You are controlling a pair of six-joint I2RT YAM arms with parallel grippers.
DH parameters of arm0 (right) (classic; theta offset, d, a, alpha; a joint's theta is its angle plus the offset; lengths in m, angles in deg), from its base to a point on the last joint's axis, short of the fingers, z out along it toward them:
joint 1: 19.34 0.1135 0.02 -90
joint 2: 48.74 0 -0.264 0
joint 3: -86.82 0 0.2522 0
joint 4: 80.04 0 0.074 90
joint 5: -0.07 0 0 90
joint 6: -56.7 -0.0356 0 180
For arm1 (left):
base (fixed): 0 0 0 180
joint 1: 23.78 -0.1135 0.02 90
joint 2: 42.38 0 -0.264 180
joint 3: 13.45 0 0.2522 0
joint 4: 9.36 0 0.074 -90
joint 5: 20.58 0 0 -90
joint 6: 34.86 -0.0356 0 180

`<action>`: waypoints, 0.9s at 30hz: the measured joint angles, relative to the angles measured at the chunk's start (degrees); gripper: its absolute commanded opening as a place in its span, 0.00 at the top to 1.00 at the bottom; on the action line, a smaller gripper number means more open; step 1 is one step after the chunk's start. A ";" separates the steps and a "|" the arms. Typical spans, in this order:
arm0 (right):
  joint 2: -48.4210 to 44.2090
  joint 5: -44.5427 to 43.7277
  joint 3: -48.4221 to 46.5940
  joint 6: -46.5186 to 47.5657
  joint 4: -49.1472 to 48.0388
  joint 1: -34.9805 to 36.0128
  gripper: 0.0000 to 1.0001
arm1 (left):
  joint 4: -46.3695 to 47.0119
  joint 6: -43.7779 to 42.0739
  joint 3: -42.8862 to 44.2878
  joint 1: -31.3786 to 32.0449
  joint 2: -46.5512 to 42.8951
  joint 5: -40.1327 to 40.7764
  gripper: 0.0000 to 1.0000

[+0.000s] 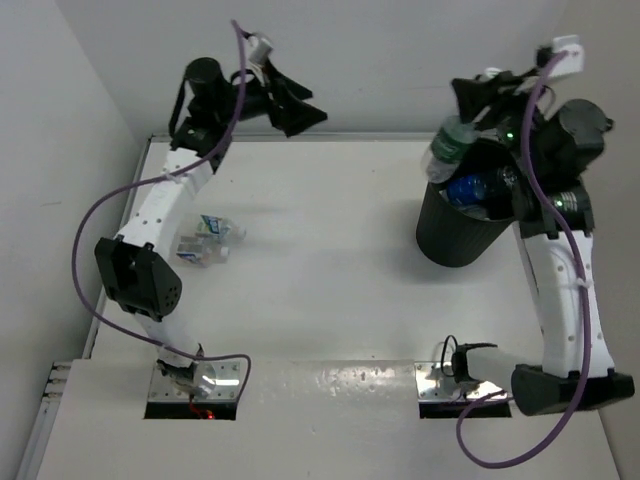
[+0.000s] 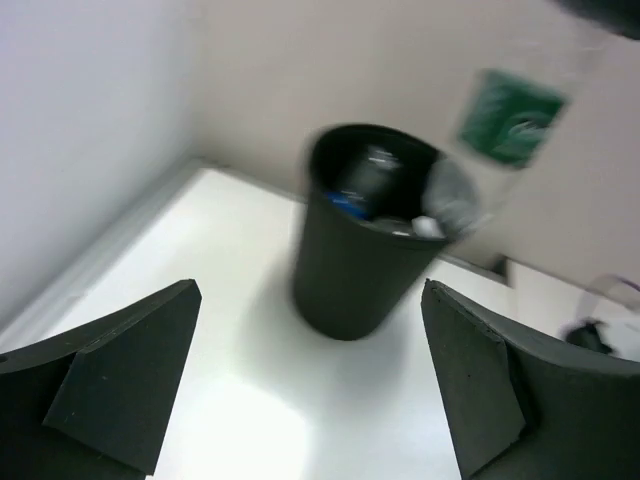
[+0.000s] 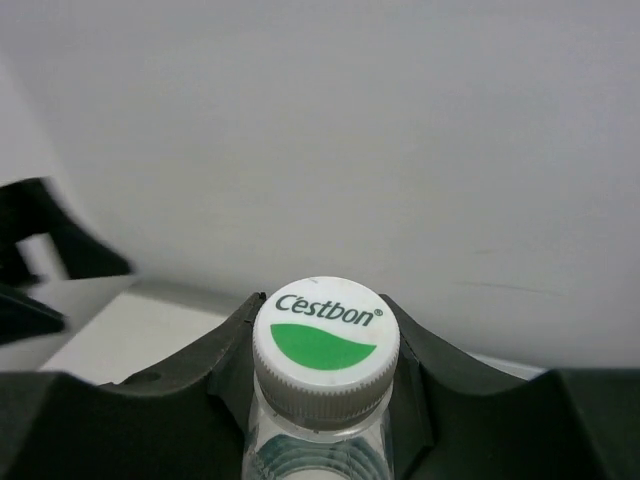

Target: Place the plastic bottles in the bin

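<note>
My right gripper (image 1: 478,98) is shut on a clear bottle with a green label (image 1: 452,142) and holds it over the far left rim of the black bin (image 1: 455,235). In the right wrist view the jaws (image 3: 325,335) clamp the bottle just below its white and green cap (image 3: 326,338). The bin holds a blue-labelled bottle (image 1: 470,188) and others. Crinkled clear bottles (image 1: 208,240) lie on the table on the left. My left gripper (image 1: 292,103) is open and empty, raised at the far left. Its view shows the bin (image 2: 362,240) and the held bottle's green label (image 2: 510,118) at the upper right.
The white table (image 1: 330,260) has a raised edge at the back and the left. White walls stand close behind it and to its left. The bin stands at the far right, close to my right arm (image 1: 560,290).
</note>
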 measured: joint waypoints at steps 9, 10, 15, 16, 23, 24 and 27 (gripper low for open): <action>-5.42 -4.42 13.40 2.19 -8.76 -13.46 1.00 | -1.20 -3.02 -2.95 -10.43 -1.29 5.66 0.00; -4.76 -5.27 15.47 2.21 -10.62 -13.73 1.00 | -1.64 -3.74 -3.72 -10.54 -1.38 6.12 0.00; -0.07 -10.64 26.49 2.78 -18.64 -13.11 1.00 | -5.11 -8.17 -9.03 -12.13 -3.15 9.09 0.00; 0.98 -11.19 27.93 2.95 -19.34 -12.70 0.99 | -6.16 -9.27 -9.75 -12.74 -3.50 9.57 0.00; 5.64 -15.30 29.44 6.29 -24.96 -10.45 0.10 | -24.59 -27.26 -6.88 -18.56 -3.54 10.95 0.00; 5.84 -15.30 28.89 6.54 -24.35 -10.58 0.08 | -29.09 -31.89 -4.90 -19.02 -2.91 11.63 0.02; 5.84 -14.16 25.70 6.84 -19.65 -11.41 0.00 | -41.33 -50.14 -0.96 -20.00 -1.68 15.87 0.07</action>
